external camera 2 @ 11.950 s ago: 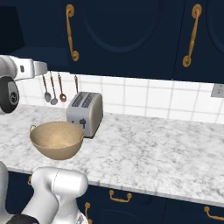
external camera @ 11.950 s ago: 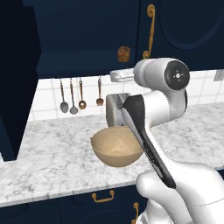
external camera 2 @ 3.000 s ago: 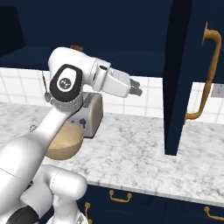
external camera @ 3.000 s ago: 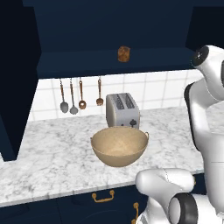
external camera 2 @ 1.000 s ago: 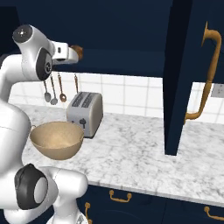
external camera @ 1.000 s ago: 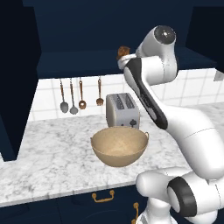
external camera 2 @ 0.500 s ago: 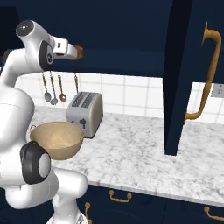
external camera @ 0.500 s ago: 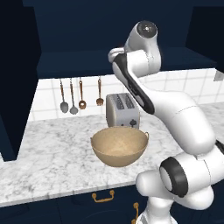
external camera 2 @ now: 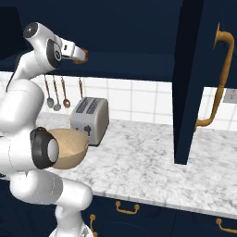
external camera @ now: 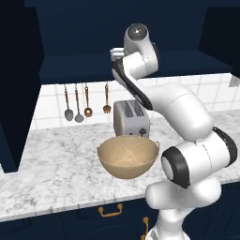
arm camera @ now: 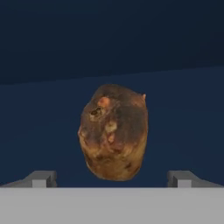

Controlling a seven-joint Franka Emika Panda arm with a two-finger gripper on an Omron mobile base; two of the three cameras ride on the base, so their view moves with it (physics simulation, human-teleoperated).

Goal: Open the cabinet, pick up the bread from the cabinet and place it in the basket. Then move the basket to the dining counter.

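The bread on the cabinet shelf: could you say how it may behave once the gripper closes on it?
The bread looks crusty and lumpy, so probably stiff and not slippery. Its rounded shape may let it rock or roll on the shelf if nudged. It seems small between the open gripper, likely light.

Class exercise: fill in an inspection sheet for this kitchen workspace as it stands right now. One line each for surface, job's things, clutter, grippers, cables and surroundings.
Surface: marble counter, white with grey veins, over navy drawers with brass pulls.
Job's things: cabinet open, its door swung out; bread on the dark shelf inside; basket on the counter in front of the toaster, with nothing in it.
Clutter: toaster by the wall; utensils hanging on the tiled wall.
Grippers: gripper open, raised to the shelf, a fingertip either side of the bread, not closed on it.
Cables: nothing seen.
Surroundings: white tiled backsplash, dark navy cabinetry around.
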